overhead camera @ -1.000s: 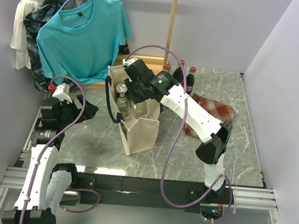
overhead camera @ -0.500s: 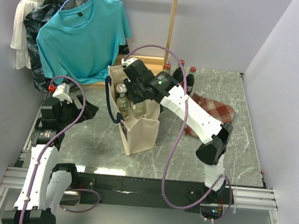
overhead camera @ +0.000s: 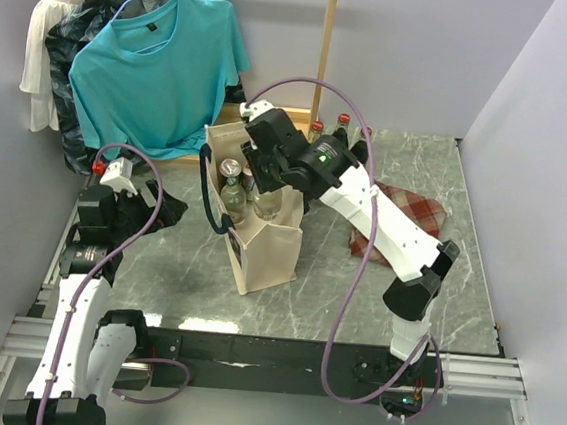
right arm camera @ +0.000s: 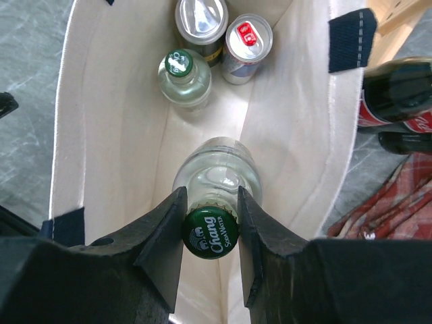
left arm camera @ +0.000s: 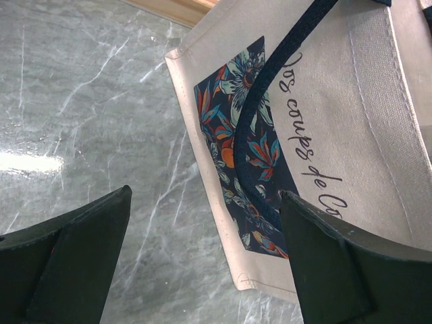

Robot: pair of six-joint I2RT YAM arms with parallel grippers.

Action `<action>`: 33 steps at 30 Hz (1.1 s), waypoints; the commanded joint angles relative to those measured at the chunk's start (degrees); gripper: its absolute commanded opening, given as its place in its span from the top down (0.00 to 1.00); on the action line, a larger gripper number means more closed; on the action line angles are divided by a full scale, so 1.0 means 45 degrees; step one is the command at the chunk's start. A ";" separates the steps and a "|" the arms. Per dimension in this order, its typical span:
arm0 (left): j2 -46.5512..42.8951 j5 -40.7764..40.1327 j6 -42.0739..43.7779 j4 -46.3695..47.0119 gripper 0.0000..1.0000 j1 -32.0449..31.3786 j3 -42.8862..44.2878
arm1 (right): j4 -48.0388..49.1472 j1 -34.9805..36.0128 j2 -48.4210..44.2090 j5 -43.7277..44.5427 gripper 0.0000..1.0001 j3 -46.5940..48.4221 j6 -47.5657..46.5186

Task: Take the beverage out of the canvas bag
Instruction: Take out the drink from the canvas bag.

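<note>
**Right end effector** (right arm camera: 210, 208): clenched on the neck of the glass bottle (right arm camera: 216, 177), with one finger on either side just under the green crown cap. I judge the grip to be centred and firm.

**Left end effector** (left arm camera: 202, 260): released, jaws wide apart and holding nothing. It hangs over the table (left arm camera: 81, 115) beside the printed face of the canvas bag (left arm camera: 351, 128), apart from it, toward the left edge.

**Location of task items:** The canvas bag stands upright left of the table's middle. In the right wrist view the gripped bottle is inside it, its body below the rim and between the cream walls. I cannot tell whether its base has left the bag floor.

**Other contents:** a smaller clear bottle (right arm camera: 183, 75) and two cans (right arm camera: 201, 17) sit deeper in the bag. Dark cola bottles (right arm camera: 395, 101) stand outside it toward the far edge.

**Progress:** Reach and grasp are complete; extraction is not. What remains is a straight vertical lift until the base clears the rim and the navy handles (right arm camera: 351, 40), then a move aside and set-down on the table. I rate the task at about its midpoint.

**Risk:** the soft bag may rise with the bottle.
</note>
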 commanded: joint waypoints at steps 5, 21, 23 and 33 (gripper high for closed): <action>-0.0214 0.0159 -0.0094 0.0390 0.04 -0.0054 0.0252 | 0.0862 0.0183 -0.1267 0.0723 1.00 0.0893 0.0033; -0.0643 0.0237 -0.0095 0.0429 0.04 -0.0132 0.0213 | 0.0549 0.0300 -0.1482 0.1212 1.00 0.0952 0.0424; -0.0702 0.0199 -0.0114 0.0429 0.04 -0.0132 0.0213 | 0.0491 0.0320 -0.1443 0.1251 1.00 0.1088 0.0444; -0.0742 0.0256 -0.0114 0.0448 0.04 -0.0171 0.0213 | 0.0803 0.0495 -0.1463 0.1387 1.00 0.1127 0.0307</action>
